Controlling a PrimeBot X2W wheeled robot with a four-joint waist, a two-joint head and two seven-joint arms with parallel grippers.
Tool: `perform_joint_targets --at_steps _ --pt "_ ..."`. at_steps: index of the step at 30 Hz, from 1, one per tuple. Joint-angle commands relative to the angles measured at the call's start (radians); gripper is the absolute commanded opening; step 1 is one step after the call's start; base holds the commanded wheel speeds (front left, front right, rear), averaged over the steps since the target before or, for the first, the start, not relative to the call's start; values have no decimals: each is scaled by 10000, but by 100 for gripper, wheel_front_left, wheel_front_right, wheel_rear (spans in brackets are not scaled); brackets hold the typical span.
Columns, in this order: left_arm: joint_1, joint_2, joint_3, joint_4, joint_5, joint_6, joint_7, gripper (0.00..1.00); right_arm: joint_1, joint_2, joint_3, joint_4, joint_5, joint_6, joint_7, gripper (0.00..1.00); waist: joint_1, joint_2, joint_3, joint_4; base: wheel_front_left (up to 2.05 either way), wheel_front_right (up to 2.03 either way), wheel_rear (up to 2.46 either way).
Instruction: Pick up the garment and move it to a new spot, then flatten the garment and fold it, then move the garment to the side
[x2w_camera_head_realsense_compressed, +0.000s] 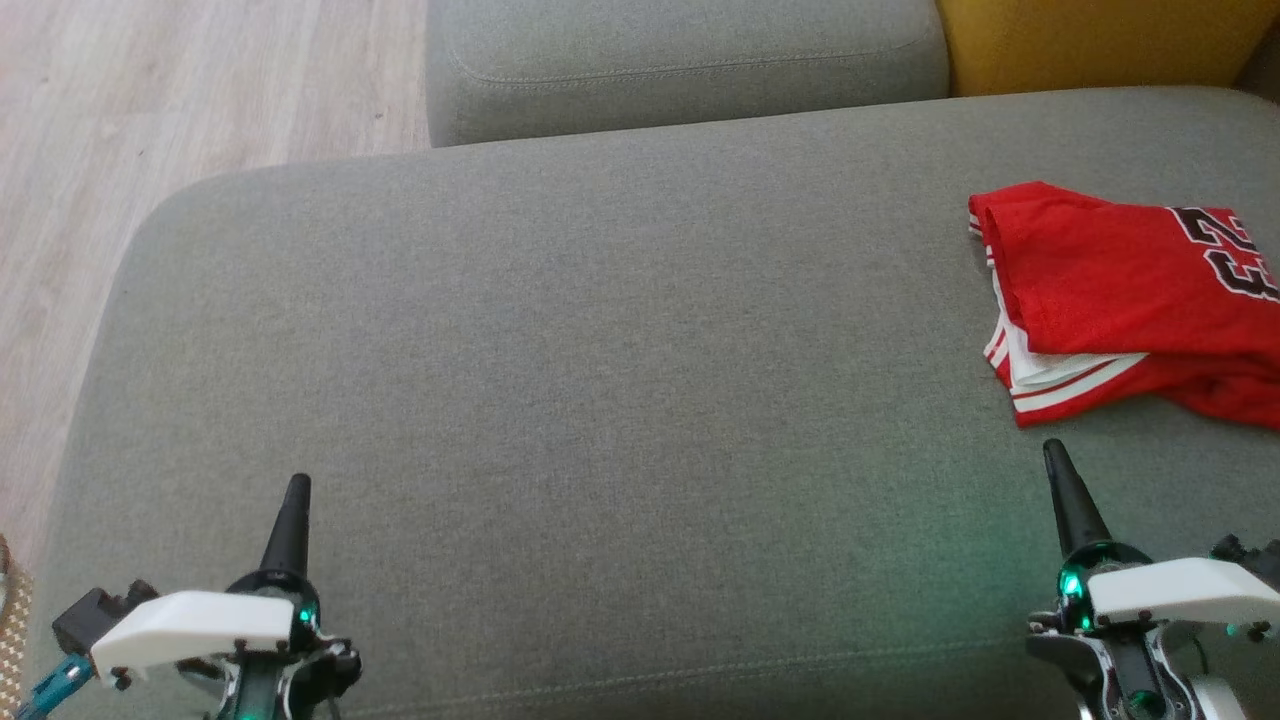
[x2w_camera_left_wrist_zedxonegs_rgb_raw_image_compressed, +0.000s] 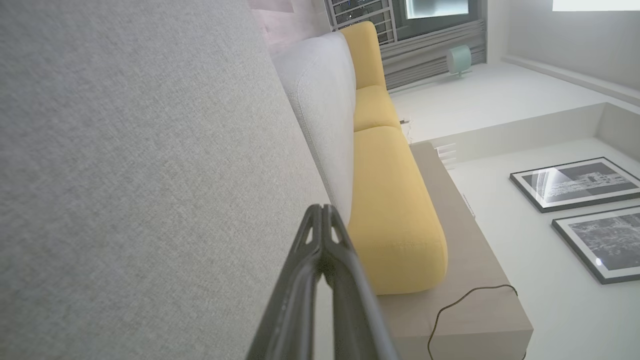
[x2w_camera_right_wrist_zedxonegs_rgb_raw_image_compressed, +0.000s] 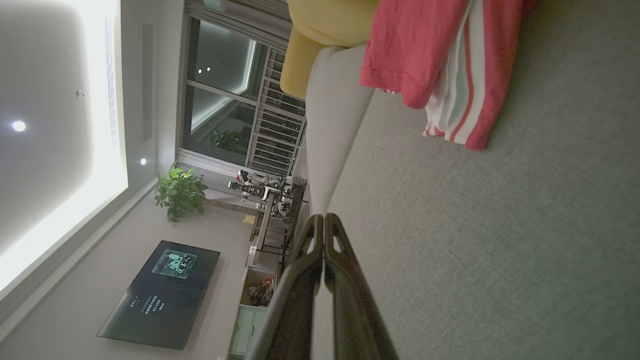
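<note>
The garment (x2w_camera_head_realsense_compressed: 1130, 290) is a red jersey with white and red striped trim and dark numbers, lying folded at the right edge of the grey sofa seat (x2w_camera_head_realsense_compressed: 600, 400). In the right wrist view the garment (x2w_camera_right_wrist_zedxonegs_rgb_raw_image_compressed: 435, 65) sits ahead of the fingers, apart from them. My right gripper (x2w_camera_head_realsense_compressed: 1055, 455) (x2w_camera_right_wrist_zedxonegs_rgb_raw_image_compressed: 324, 220) is shut and empty, hovering just short of the jersey's near edge. Far from the jersey, at the lower left, my left gripper (x2w_camera_head_realsense_compressed: 298, 485) (x2w_camera_left_wrist_zedxonegs_rgb_raw_image_compressed: 322, 210) is shut with nothing in it.
A second grey cushion (x2w_camera_head_realsense_compressed: 680, 60) lies beyond the seat, with a yellow cushion (x2w_camera_head_realsense_compressed: 1100, 40) at the far right. Wooden floor (x2w_camera_head_realsense_compressed: 150, 100) runs along the left. The sofa's front seam (x2w_camera_head_realsense_compressed: 650, 680) is near my grippers.
</note>
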Motion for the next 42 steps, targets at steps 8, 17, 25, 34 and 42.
perform_joint_targets --at_steps 8,17,25,34,42 --pt "-767 173 522 -140 -1133 -185 296 0 -643 -165 61 -234 1190 -1 339 0 0 0 22 -41 0 0 0" --pt "-963 165 720 -21 -2052 -297 534 0 -772 -163 -9 -178 2142 -1 578 0 0 0 42 -79 0 0 0" --pt "-1159 155 920 98 -2966 -409 773 0 -900 -160 -80 -121 3090 -2 818 0 0 0 63 -117 0 0 0" --pt "-1175 126 974 108 -2993 -416 822 0 -911 -141 -111 -116 3131 -2 854 0 0 0 64 -120 0 0 0" --pt "-1178 97 1014 110 -2960 -416 854 0 -913 -124 -135 -114 3111 -2 874 0 0 0 64 -120 0 0 0"
